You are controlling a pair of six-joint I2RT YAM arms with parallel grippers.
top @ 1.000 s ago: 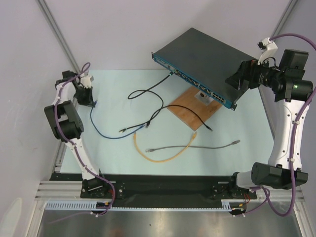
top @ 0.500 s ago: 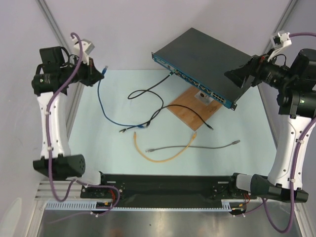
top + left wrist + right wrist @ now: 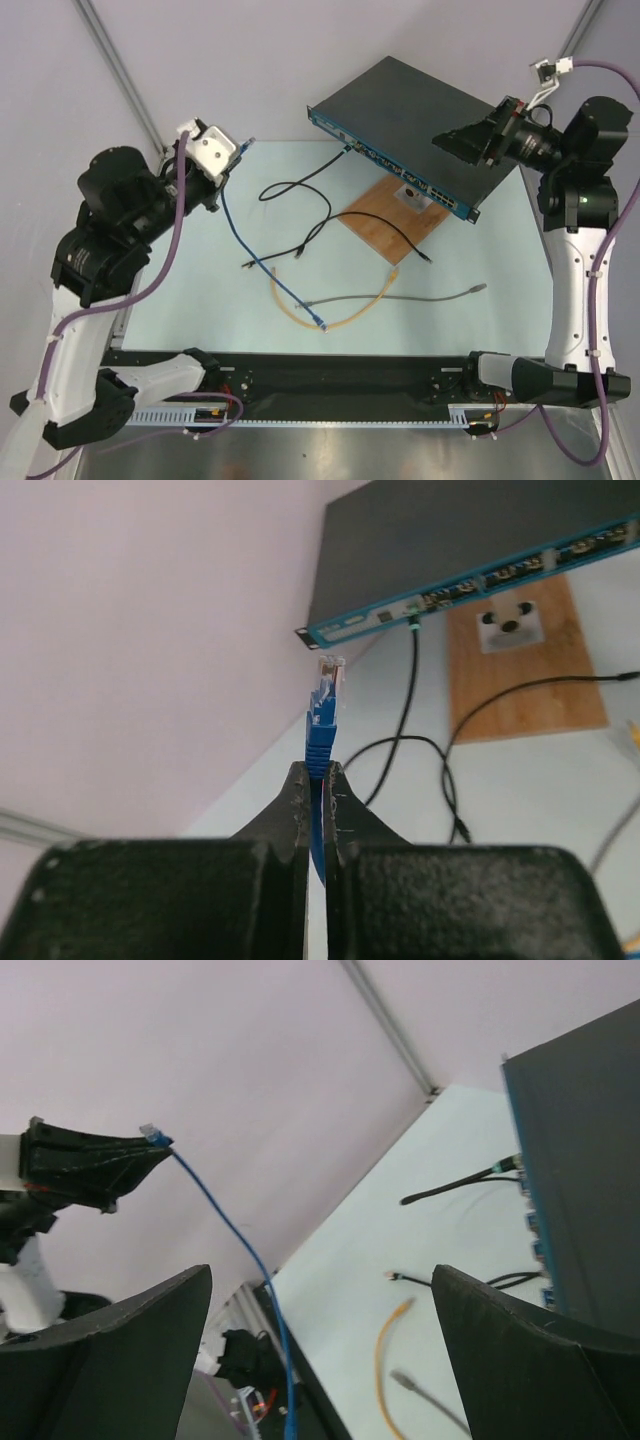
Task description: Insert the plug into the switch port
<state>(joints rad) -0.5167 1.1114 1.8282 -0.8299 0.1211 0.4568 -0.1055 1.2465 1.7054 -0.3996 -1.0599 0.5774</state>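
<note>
Left tool point(image 3: 317, 772) clamped on blue cable point(image 3: 236, 232) just behind plug point(image 3: 328, 675); plug held aloft, far left, well apart from switch point(image 3: 420, 100). Next, likely: square plug to teal front face point(image 3: 395, 168), choose a free socket beside black cable point(image 3: 411, 690). Open room between. Right tool point(image 3: 443, 141), spread wide and empty, hovers over switch's right end; wall point(image 3: 50, 100) close on left; trailing slack crosses yellow cable point(image 3: 350, 318).

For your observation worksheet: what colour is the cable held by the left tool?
The cable is blue, clearest in the left wrist view.
</note>
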